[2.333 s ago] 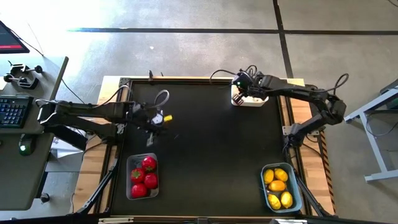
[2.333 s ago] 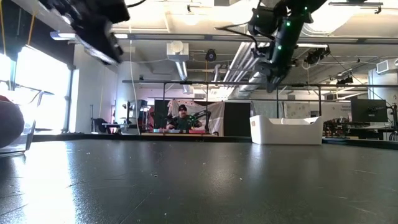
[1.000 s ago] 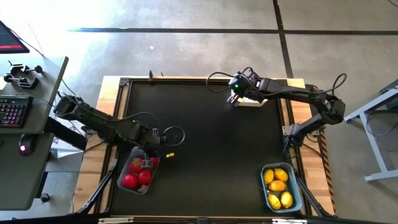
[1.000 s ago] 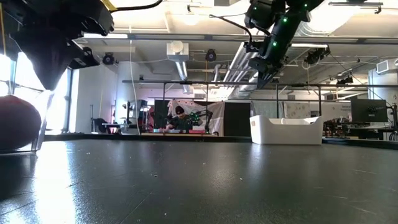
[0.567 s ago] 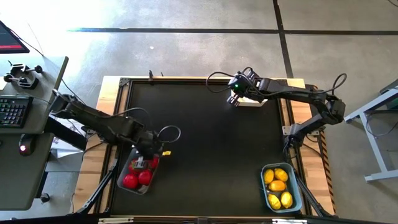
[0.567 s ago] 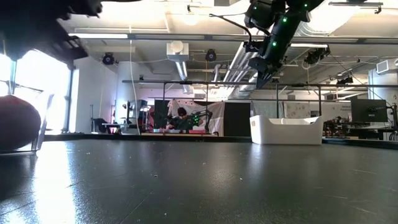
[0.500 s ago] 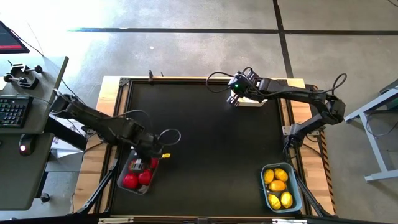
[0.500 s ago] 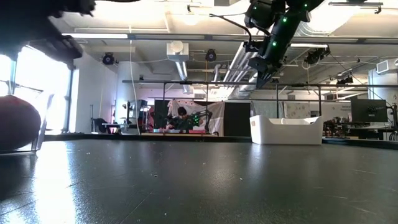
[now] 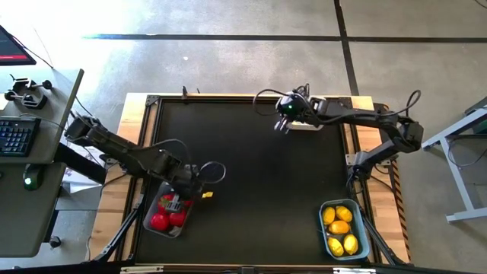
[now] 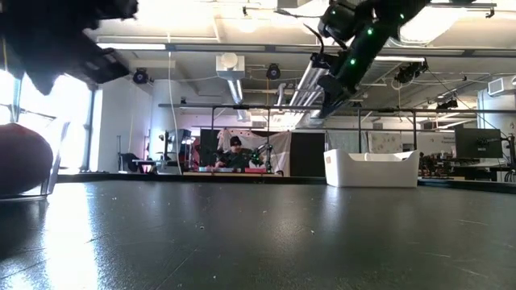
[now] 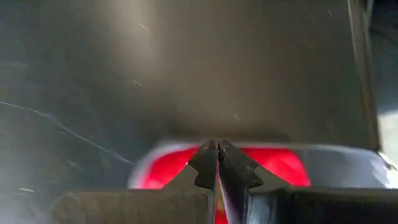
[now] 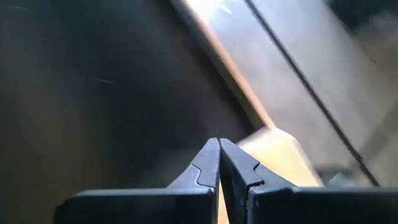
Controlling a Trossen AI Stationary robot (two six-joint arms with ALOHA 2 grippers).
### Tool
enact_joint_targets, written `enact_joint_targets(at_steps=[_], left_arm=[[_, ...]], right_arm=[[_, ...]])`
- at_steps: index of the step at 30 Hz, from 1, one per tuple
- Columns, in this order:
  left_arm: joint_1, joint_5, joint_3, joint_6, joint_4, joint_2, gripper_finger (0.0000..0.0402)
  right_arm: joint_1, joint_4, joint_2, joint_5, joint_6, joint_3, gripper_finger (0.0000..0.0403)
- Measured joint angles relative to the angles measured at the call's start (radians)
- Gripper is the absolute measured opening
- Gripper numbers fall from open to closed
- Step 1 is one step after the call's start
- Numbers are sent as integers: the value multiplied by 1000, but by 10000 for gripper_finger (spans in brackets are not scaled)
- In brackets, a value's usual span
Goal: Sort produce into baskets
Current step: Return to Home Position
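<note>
The clear basket [image 9: 169, 214] sits skewed at the table's near left and holds round red pieces [image 9: 159, 221]; it also shows in the low view [image 10: 24, 165] and the left wrist view [image 11: 348, 168]. My left gripper [image 9: 183, 195] is shut and empty, hovering above the basket's far right corner [image 11: 217, 163]. My right gripper [image 9: 280, 126] is shut and empty in the air, just left of the white tub [image 10: 371, 169] at the far right [image 12: 219, 155]. The blue-grey basket [image 9: 344, 228] holds oval yellow pieces [image 9: 339, 227]. No garlic-like bulbs show.
The black tabletop [image 9: 259, 183] lies between the three baskets. A keyboard [image 9: 17, 135] sits on a side desk to the left. A person [image 10: 235, 153] shows far behind the table in the low view.
My left gripper has risen a little above the clear basket and stays over its far right corner. My right gripper has moved a short way toward the table's left and near edges, away from the white tub. The baskets have kept still.
</note>
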Motion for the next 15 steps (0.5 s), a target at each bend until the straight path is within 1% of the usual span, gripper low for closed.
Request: enact_joint_targets(at_steps=[3,7,10,12,15], left_arm=[[42,-30,0,30,49,-21,0],[108,-33,0,86,133,-42,0],[171,-23,0,140,191,-46,0],[218,4,-3,180,241,-46,0],[296,63,-39,225,385,-46,0]], right_arm=[[3,193,-9,-146,-54,-94,0],[15,424,-9,-285,-94,-226,0],[21,609,-9,-349,-99,-321,0],[21,714,-9,-380,-97,-378,0],[20,827,-9,-413,-84,-441,0]])
